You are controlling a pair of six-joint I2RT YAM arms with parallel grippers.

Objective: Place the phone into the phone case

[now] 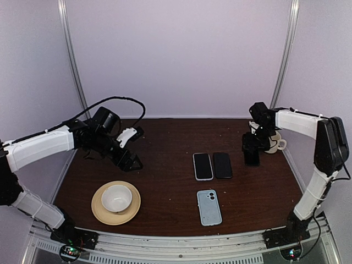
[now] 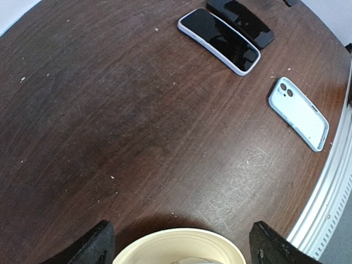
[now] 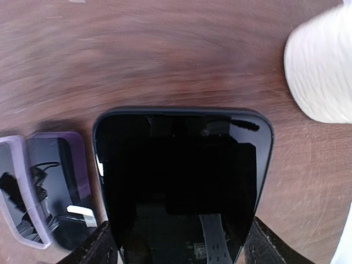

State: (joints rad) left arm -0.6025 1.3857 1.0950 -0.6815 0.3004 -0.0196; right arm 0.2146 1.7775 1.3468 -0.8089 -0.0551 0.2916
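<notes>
The phone (image 3: 181,181), an all-black glossy slab, sits between the fingers of my right gripper (image 3: 181,242), which is shut on its long edges. From above, that gripper (image 1: 251,149) holds the phone (image 1: 251,158) at the right of the table, beside a mug. Another phone, black-faced with a light rim, lies flat mid-table and shows in the left wrist view too (image 2: 220,39). Another black slab (image 1: 222,165) lies right next to it. My left gripper (image 1: 129,159) hangs open with nothing between its fingers (image 2: 184,250), above the table's left side.
The pale blue phone (image 1: 209,207) case lies near the front edge, empty. A white bowl (image 1: 116,197) rests on a cream plate (image 1: 104,214) at front left, just below the left gripper. A white mug (image 1: 273,144) stands at the right edge. White walls enclose the table.
</notes>
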